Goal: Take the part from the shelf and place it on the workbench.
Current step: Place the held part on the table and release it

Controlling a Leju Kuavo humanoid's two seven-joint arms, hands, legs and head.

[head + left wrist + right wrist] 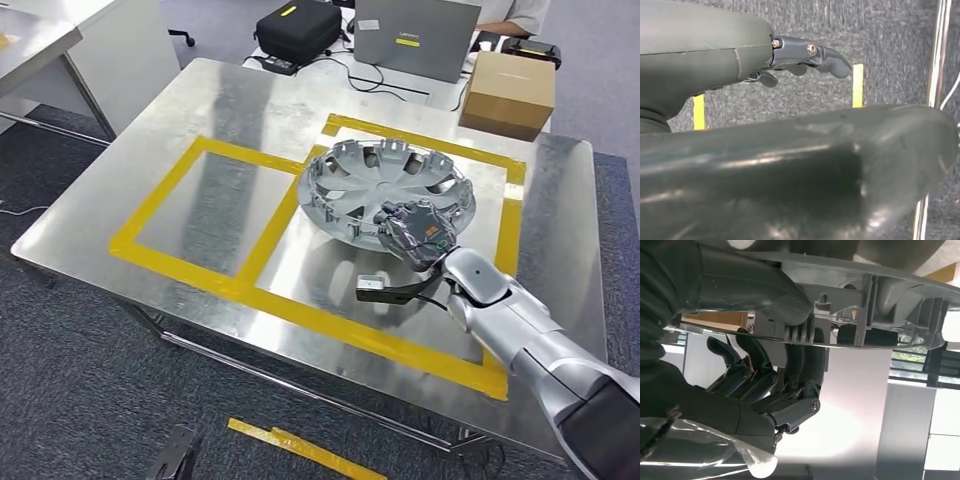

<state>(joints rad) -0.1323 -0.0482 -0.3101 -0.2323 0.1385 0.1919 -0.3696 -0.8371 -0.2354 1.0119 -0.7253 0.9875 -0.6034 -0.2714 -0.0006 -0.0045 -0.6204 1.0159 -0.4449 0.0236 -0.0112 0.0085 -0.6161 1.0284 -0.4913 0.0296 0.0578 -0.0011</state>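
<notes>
The part is a silver-grey hubcap (377, 180) held inner side up just above the steel workbench (226, 110), over the right-hand yellow-taped rectangle. My right hand (413, 232) reaches over the table's near side and grips the hubcap's near rim. In the right wrist view the thumb (753, 285) lies against one face of the hubcap (885, 295) and the dark fingers (806, 360) curl up against the other. My left hand (715, 45) hangs beside the table above the carpet, its fingers (810, 55) stretched out and holding nothing; it also shows dark at the bottom edge (175, 455).
A second yellow-taped rectangle (189, 215) lies bare to the left of the hubcap. Behind the workbench stand a cardboard box (507, 95), a laptop (415, 35) and a black case (298, 28). A yellow tape strip (302, 447) marks the floor in front.
</notes>
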